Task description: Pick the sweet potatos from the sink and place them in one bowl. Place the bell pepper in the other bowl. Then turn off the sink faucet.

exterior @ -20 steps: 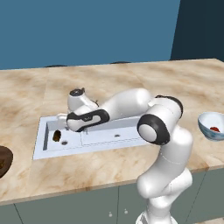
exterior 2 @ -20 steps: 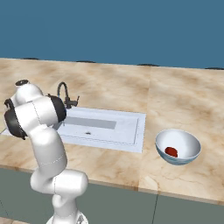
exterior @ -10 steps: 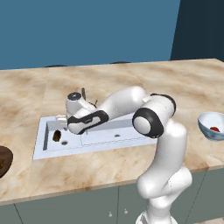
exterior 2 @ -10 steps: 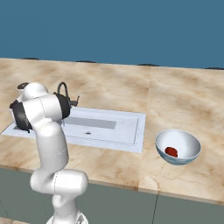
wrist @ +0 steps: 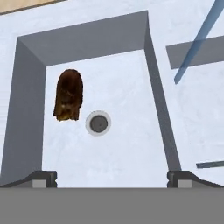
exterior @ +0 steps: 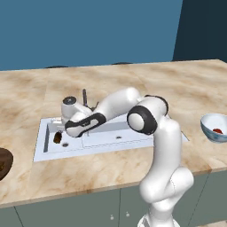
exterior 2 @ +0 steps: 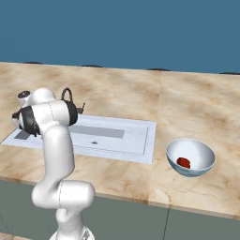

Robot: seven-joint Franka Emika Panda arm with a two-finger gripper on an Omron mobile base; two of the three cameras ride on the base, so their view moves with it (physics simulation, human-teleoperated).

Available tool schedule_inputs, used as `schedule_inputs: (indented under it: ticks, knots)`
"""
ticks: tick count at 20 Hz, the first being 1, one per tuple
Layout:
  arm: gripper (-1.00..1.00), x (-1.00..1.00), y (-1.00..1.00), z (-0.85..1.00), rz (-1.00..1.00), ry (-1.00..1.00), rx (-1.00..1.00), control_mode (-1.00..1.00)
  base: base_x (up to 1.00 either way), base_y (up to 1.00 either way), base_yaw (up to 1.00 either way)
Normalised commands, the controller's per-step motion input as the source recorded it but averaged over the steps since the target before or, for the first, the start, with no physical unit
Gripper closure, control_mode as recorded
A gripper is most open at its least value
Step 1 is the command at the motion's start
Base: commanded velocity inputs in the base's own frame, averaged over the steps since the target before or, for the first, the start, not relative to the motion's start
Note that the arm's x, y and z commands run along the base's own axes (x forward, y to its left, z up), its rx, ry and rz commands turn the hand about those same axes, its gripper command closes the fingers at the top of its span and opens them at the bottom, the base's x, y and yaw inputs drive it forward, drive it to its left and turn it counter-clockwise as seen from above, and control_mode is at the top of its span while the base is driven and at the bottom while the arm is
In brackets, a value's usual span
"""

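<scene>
Claw (wrist: pixel 112 177) spread wide, nothing in it, hanging over the left sink (exterior: pixel 46 150) compartment. Both finger tips (wrist: pixel 43 177) show at the bottom of the hand view, far apart.

One sweet potato (wrist: pixel 68 94) lies on the floor of that compartment, just beside the round drain (wrist: pixel 98 123), not touching it; from the left base view it is the dark lump (exterior: pixel 57 138) near the claw.

Faucet (exterior: pixel 84 98) post stands behind the arm; thin blue stream (wrist: pixel 199 38) crosses the hand view's upper right corner, so water is on.

Red pepper (exterior 2: pixel 183 162) sits in the pale bowl (exterior 2: pixel 202 152) on the table (exterior 2: pixel 197 108), right of the sink, well apart from it.

Brown bowl (exterior: pixel 3 160) at the left edge of the left base view; contents too dark to tell.
</scene>
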Motion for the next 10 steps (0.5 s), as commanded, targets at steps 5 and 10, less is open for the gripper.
schedule_inputs:
  ticks: [5,10]
  knots:
    - [-1.00,0.28,0.07,-0.26,0.05,-0.01,0.00,-1.00,0.00,0.00,0.00]
    - [-1.00,0.20,0.01,-0.26,0.05,-0.04,0.01,-1.00,0.00,0.00,0.00]
